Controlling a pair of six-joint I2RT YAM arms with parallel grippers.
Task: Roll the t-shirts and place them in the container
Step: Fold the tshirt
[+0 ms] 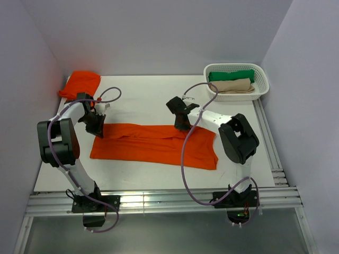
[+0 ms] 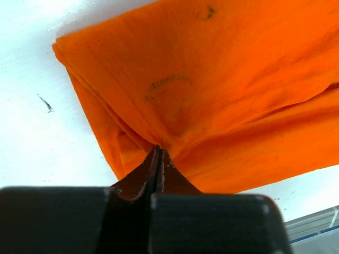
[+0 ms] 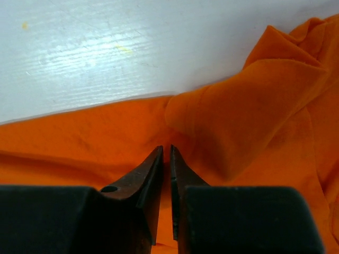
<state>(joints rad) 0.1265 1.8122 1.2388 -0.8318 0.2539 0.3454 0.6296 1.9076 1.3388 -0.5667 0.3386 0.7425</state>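
A bright orange t-shirt lies folded into a long strip across the middle of the white table. My left gripper is at the strip's left end. In the left wrist view the left gripper is shut, and the t-shirt puckers at its tips. My right gripper sits on the strip's far edge, right of the middle. In the right wrist view the right gripper shows only a thin slit, with the t-shirt lying beneath the fingertips. A second orange t-shirt lies crumpled at the back left corner.
A white mesh basket stands at the back right, holding a green cloth and a beige cloth. Walls close in the table on the left, back and right. A metal rail runs along the near edge.
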